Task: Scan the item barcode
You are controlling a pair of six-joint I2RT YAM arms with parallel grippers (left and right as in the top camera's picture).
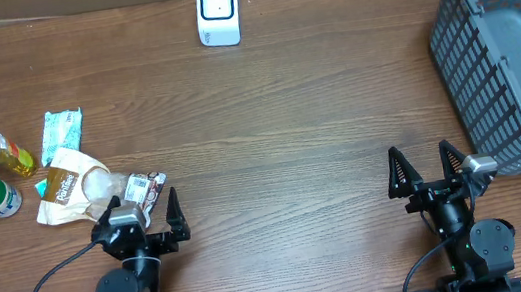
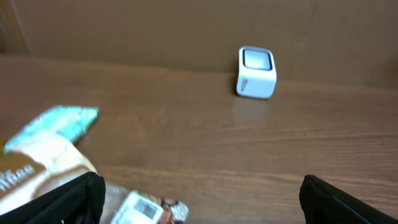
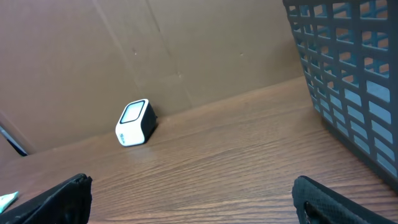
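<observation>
On the table [image 1: 290, 142] a grey basket [image 1: 474, 47] stands; left gripper [image 1: 137, 205] and right gripper [image 1: 419, 155] gape wide, empty.

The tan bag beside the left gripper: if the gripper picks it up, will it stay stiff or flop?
Probably floppy: the tan bag lies crumpled with uneven edges, so it may sag when lifted. It looks flat and thin, so it is likely light. It seems to touch the small dark packet, which might drag along.
</observation>
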